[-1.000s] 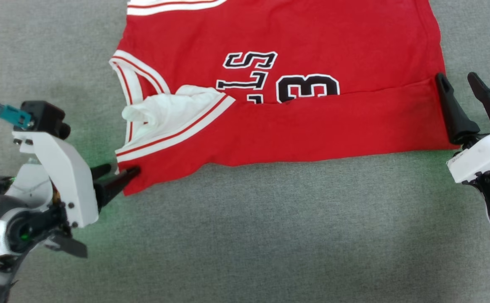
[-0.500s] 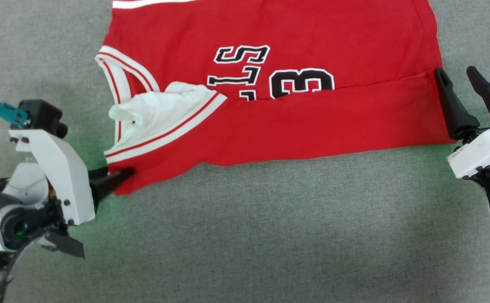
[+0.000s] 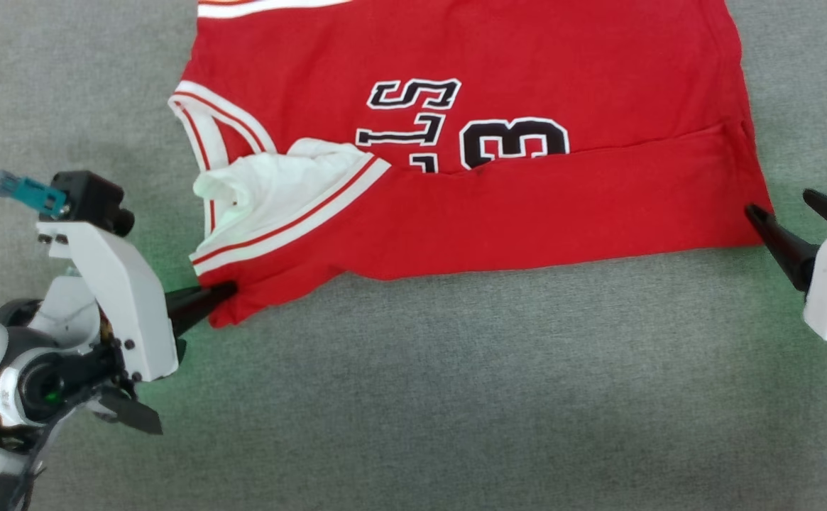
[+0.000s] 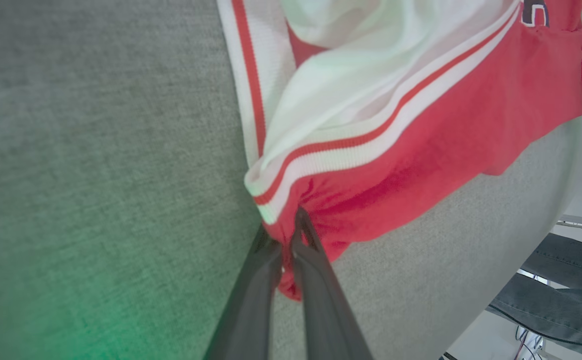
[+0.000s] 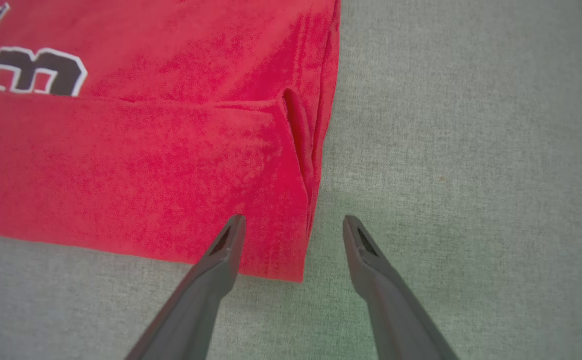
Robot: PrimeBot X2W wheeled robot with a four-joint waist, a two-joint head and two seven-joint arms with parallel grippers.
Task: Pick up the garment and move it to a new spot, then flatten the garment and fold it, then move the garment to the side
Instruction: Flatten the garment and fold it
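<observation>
The garment (image 3: 498, 206), a red jersey with black white-outlined lettering, lies flat on the grey surface with its near strip folded up over the print. Its white fabric (image 3: 271, 191) is bunched at the left. My left gripper (image 3: 225, 289) is shut on the garment's near left corner; in the left wrist view the fingers (image 4: 263, 280) pinch red fabric (image 4: 420, 150) below the striped trim. My right gripper (image 3: 781, 202) is open at the near right corner, and in the right wrist view the gripper (image 5: 293, 220) straddles the garment's (image 5: 146, 165) corner edge, holding nothing.
Grey cloth covers the table (image 3: 456, 397), with bare room in front of the garment. In the left wrist view the table edge (image 4: 560, 190) shows at the right, with a person's jeans-clad legs (image 4: 565, 280) beyond it.
My left gripper has shut on the garment's near left corner. My right gripper has drawn back from the fold line to the near right corner, still open.
</observation>
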